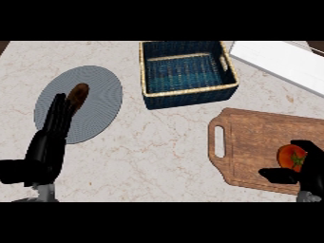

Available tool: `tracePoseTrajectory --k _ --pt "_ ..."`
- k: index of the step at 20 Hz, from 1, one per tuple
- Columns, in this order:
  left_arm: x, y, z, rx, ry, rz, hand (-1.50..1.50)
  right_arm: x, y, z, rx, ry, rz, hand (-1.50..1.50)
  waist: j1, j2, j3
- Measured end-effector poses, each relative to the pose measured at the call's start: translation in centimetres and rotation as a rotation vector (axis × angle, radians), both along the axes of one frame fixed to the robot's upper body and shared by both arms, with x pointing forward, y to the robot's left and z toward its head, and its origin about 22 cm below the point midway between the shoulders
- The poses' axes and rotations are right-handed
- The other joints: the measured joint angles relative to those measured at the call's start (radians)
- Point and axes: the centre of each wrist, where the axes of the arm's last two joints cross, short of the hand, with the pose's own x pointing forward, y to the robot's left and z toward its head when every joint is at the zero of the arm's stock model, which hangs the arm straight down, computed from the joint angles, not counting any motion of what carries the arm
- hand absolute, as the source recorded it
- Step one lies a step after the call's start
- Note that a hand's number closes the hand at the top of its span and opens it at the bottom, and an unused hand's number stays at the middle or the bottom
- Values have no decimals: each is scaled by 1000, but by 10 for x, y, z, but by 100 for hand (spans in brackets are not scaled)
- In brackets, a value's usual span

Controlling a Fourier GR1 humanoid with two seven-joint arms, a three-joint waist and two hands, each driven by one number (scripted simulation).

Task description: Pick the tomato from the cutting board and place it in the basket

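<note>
A red tomato (290, 156) lies near the right end of the wooden cutting board (259, 137) at the lower right. My right hand (317, 174) is curled round the tomato's near and right sides, thumb reaching out to the left, partly hiding it. The tomato still rests on the board. The dark blue basket (188, 93) with a tan rim stands behind the board, at upper centre, and holds nothing. My left hand (46, 147) rests open at the lower left with straight fingers pointing up.
A round grey plate (94, 107) at the left carries a brown oblong food item (78, 95), just beyond my left fingertips. A white tray-like object (290, 64) sits at the upper right. Marble counter lies between board and plate.
</note>
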Motion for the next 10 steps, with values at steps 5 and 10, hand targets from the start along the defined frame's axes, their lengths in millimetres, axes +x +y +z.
tracePoseTrajectory --k 5,10 --pt "5 -3 -7 -2 -3 -1 0 3 -4 1 -46 16 55 150 -1 -2 -4" --pt "7 -8 1 0 -11 -4 0 4 -1 -1 -87 37 79 150 -1 -1 -2"
